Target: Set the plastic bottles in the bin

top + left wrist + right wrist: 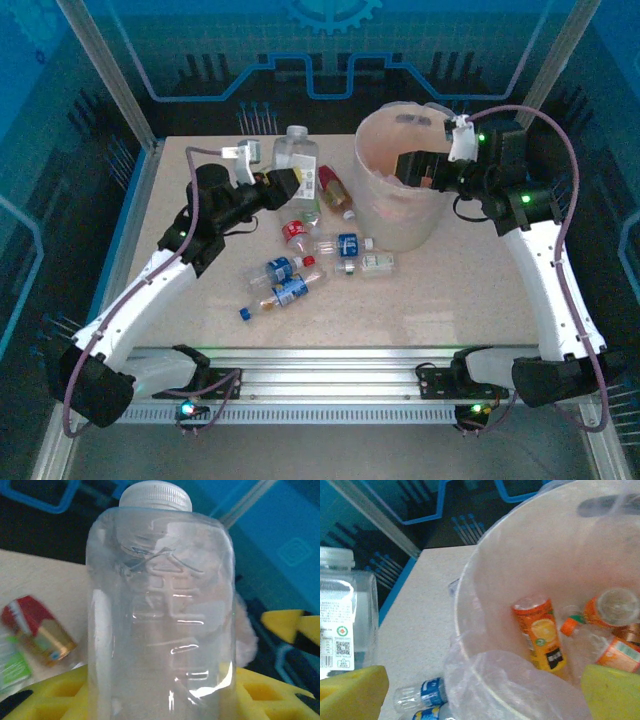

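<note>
Clear bottle (160,610) clamped in left gripper (287,184); right gripper (415,170) spread apart over bin (385,222)

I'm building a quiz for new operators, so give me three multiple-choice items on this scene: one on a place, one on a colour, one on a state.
1. Where is the right gripper? A) flat on the table B) above the bin C) beside the left arm's base
2. What colour are the labels on the bottles in the bin? A) purple B) black C) orange
3. What is the left gripper doing? A) gripping the large clear bottle B) open, empty C) clamping the bin's rim
Key: 1 B, it hangs over the bin's opening. 2 C, the right wrist view shows orange labels inside. 3 A, the bottle sits clamped between its jaws.
</note>
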Robot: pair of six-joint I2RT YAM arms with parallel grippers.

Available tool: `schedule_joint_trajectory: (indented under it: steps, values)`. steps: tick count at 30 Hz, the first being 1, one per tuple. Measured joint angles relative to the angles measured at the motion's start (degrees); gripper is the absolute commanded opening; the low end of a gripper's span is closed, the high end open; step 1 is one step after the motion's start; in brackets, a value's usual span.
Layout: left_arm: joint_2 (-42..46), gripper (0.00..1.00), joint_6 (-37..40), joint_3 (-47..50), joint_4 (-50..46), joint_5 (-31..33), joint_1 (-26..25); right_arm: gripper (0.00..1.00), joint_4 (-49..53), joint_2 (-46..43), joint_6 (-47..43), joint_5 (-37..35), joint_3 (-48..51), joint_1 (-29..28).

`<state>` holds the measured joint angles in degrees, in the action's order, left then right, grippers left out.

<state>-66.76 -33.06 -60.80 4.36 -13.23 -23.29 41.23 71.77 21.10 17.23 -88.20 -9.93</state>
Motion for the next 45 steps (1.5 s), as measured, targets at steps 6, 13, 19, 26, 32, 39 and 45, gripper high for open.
schedule_joint_trajectory:
  steps: [6, 13, 19, 26, 32, 39, 45]
  values:
    - [-3.3, 0.20, -2.7, -0.9, 8.5, -8.3, -0.5, 1.00, -7.1, 0.0, 1.5, 10.8, 2.8, -0.1]
    - [-8.3, 0.20, -11.7, -0.9, 23.7, -16.6, -0.5, 1.00, -15.8, 0.0, 1.9, 18.1, 3.3, -4.3]
    - [-14.0, 0.19, -23.4, -0.9, 40.5, -22.2, -0.5, 1.00, -20.9, 0.2, 1.9, 21.8, 3.3, -7.6]
    - [-18.3, 0.18, -32.1, -1.7, 49.6, -24.5, -0.5, 1.00, -25.6, 4.0, 1.9, 23.8, 2.2, -10.7]
    - [-18.3, 0.18, -34.0, -1.7, 51.3, -23.8, 0.1, 1.00, -28.0, 6.6, 3.2, 23.8, 0.4, -10.7]
    - [-18.3, 0.18, -34.5, -1.7, 51.7, -22.4, 0.8, 0.95, -33.8, 9.0, 7.7, 24.5, 0.3, -10.7]
    - [-17.7, 0.18, -34.5, -1.7, 51.7, -21.4, 1.1, 0.93, -36.1, 10.4, 9.9, 24.5, -0.2, -10.6]
